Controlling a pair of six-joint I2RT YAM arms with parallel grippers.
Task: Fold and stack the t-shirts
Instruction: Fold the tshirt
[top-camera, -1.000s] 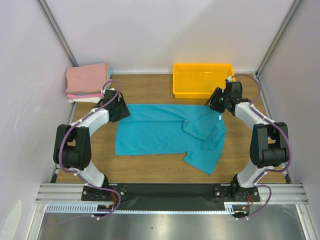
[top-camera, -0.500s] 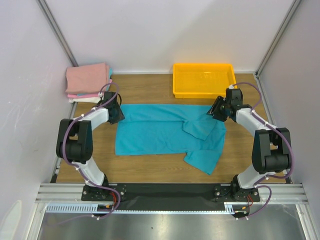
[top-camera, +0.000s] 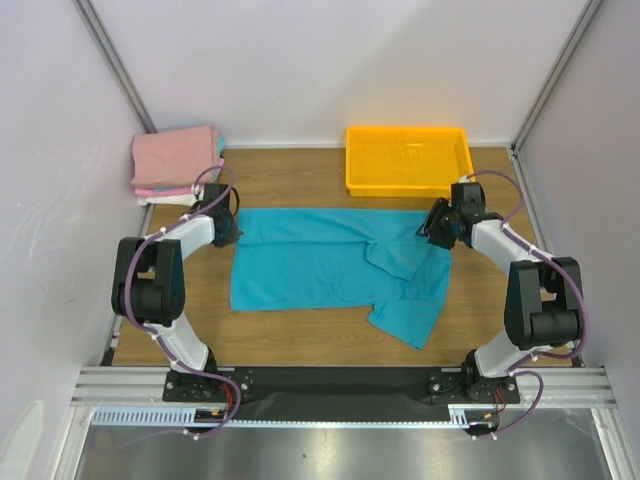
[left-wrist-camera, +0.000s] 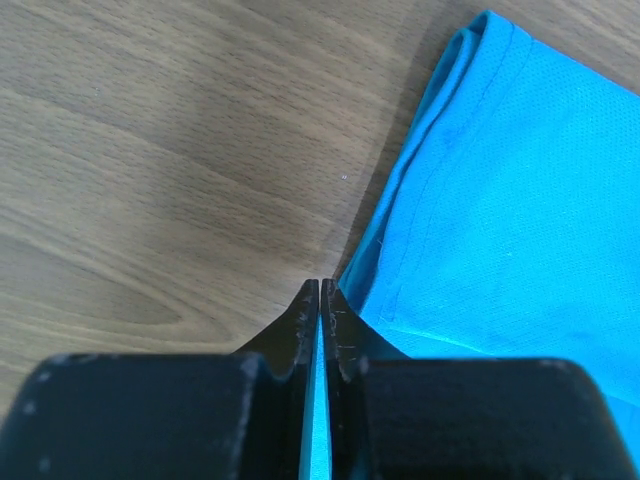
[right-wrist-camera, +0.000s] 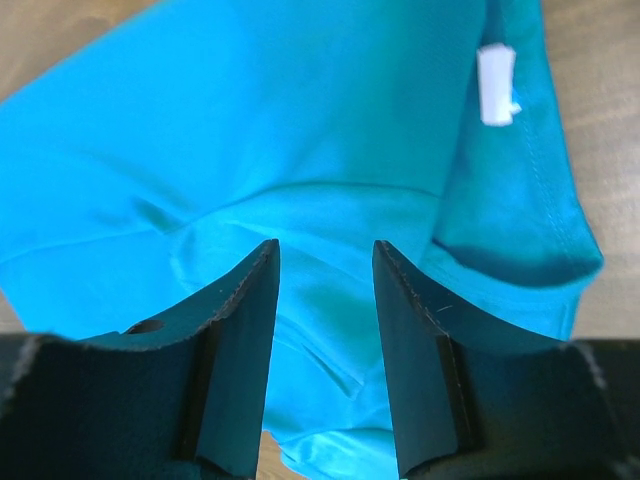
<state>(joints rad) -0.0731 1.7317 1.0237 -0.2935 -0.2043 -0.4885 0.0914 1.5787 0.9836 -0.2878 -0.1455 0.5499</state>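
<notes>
Teal t-shirt lies on the table near yellow tray.

Ahead and left of the left gripper, bare table lies open. To its right the teal t-shirt covers the wood, its edge just beside the closed fingers. The stack of folded pink shirts sits ahead-left, with bare wood between. The right gripper has its jaws parted over cloth. The yellow tray stands near on its far side.
</notes>
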